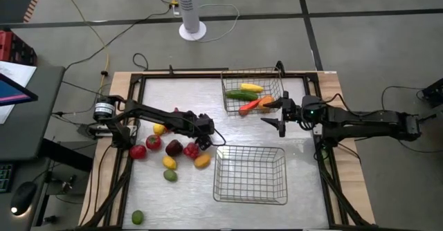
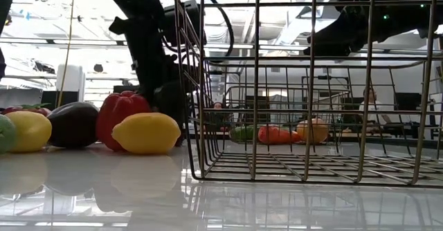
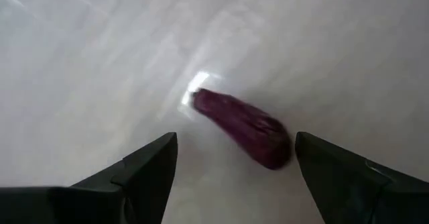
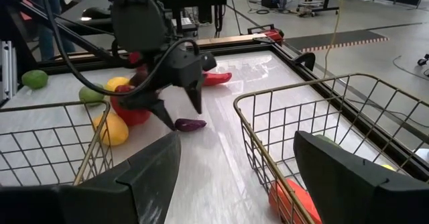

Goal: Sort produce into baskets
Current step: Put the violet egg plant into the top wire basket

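Two wire baskets stood on the worktop: the far basket (image 1: 253,90) upper centre-right, holding produce, and the near basket (image 1: 250,175) lower centre, apparently without any. The left gripper (image 3: 234,160) hung over a dark maroon piece (image 3: 242,127), jaws released and spread. That piece lay between the fingers, long axis slanting across the gap, bare worktop (image 3: 100,70) all round. The right gripper (image 4: 234,163) waited open-jawed beside the far basket. The left arm was clearly nearer; remaining produce (image 1: 169,148) clustered centre-left.
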Tool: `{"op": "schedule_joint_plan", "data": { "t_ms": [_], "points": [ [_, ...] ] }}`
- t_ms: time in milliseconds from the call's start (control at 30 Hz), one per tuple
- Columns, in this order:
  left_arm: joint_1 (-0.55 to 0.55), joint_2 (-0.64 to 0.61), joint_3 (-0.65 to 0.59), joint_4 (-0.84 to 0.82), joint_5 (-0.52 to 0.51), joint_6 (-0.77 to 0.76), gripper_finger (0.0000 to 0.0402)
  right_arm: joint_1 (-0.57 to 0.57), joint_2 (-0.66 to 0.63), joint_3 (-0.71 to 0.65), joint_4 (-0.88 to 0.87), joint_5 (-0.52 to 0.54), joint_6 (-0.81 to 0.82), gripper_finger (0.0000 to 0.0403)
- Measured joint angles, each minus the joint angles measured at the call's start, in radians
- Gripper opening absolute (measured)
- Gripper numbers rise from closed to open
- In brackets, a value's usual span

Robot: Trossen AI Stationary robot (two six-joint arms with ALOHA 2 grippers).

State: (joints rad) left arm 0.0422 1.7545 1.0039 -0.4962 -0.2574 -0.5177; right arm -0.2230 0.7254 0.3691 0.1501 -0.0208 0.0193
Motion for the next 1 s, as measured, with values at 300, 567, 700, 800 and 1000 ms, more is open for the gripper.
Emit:
{"op": "schedule_joint_plan", "data": {
  "t_ms": [300, 567, 700, 800, 1000],
  "points": [
    [0.005, -0.003, 0.0, -0.007, -0.038, 0.035, 0.0213, 0.0, 0.0, 0.0, 0.0, 0.0, 0.0, 0.0315],
    [0.018, -0.003, 0.0, 0.027, -0.042, 0.07, 0.0103, 0.0, 0.0, 0.0, 0.0, -0.002, 0.007, 0.0315],
    [0.032, -0.003, 0.0, 0.025, -0.039, 0.095, 0.0059, 0.001, 0.0, 0.0, 0.0, -0.003, 0.007, 0.0315],
    [0.043, -0.003, 0.0, 0.025, -0.023, 0.123, 0.0034, 0.001, 0.0, 0.0, 0.0, -0.003, 0.007, 0.0315],
    [0.076, -0.055, 0.0, 0.016, -0.013, 0.175, 0.0015, 0.001, 0.0, 0.0, -0.004, -0.003, 0.007, 0.0315]
  ]
}}
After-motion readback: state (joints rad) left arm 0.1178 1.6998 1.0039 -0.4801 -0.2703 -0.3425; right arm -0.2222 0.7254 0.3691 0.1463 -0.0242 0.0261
